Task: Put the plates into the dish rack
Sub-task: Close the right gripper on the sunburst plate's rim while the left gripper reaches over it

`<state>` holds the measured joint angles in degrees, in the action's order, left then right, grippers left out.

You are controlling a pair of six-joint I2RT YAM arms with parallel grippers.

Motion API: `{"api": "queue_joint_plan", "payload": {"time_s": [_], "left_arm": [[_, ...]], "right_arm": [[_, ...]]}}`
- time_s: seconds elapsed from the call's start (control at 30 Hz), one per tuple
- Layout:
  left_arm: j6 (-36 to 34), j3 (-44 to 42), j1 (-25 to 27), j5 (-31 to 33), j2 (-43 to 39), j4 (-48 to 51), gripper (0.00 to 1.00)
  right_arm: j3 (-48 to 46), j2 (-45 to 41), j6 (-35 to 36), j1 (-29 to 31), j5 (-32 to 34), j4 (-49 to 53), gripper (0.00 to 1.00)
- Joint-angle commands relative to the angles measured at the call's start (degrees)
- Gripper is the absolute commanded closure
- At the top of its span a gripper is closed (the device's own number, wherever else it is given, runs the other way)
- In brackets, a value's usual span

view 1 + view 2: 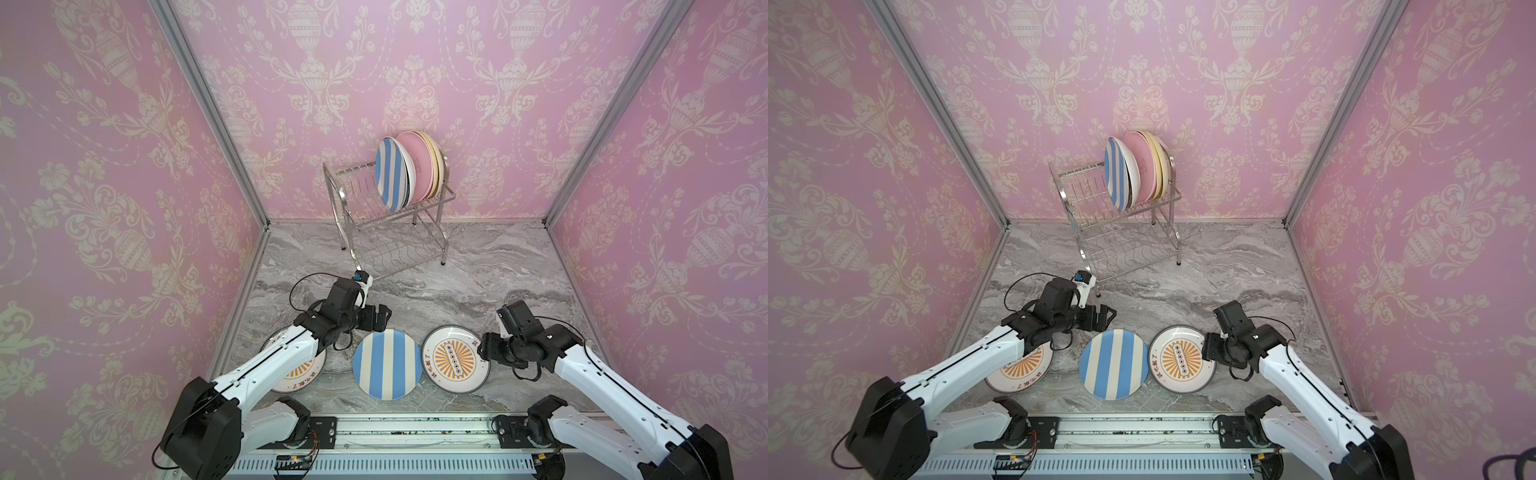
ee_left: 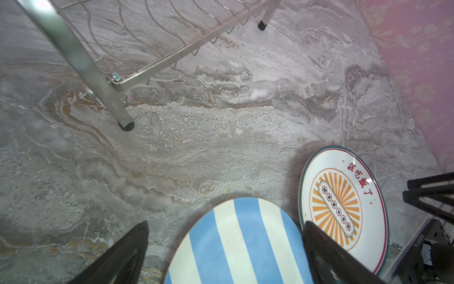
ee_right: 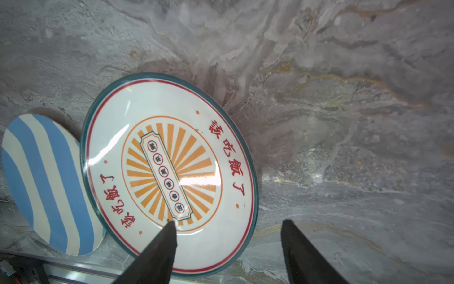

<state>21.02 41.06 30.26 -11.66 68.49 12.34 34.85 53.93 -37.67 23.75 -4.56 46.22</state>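
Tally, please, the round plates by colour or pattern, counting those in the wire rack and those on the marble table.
Blue-and-white striped round plates: 2
White round plates with orange sunburst: 2
Pink round plate: 1
Yellow round plate: 1
Cream round plate: 1
Mostly white round plate: 1
Total: 8

Largely covered by the left arm (image 1: 266, 365) in both top views: a sunburst plate (image 1: 303, 375). Cropped at the left wrist view's edge: the striped plate (image 2: 235, 246) on the table (image 2: 221, 137).
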Motion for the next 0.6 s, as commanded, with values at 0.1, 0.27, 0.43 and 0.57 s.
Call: {"api": "queue_joint_plan", "payload": {"time_s": [0.1,0.27,0.43,0.57], "left_arm": [[-3.68,-0.12,1.38,-5.18,2.92,-1.97,0.01],[-2.84,0.47,4.65,-5.79,6.16,-4.07,0.01],[-0.60,0.47,6.55,-6.31,8.94,-7.45,0.01],[0.10,0.43,7.89,-7.02,11.00,-9.33,0.01]], "right_arm": [[-3.24,-3.69,-3.78,0.00,-1.69,0.10,0.36],[-8.13,-5.22,-6.31,0.04,-4.18,-4.93,0.40],[-11.56,-7.60,-7.72,0.05,-2.81,-5.93,0.45],[-14.49,-10.42,-9.48,-0.01,-2.46,-8.71,0.49]]}}
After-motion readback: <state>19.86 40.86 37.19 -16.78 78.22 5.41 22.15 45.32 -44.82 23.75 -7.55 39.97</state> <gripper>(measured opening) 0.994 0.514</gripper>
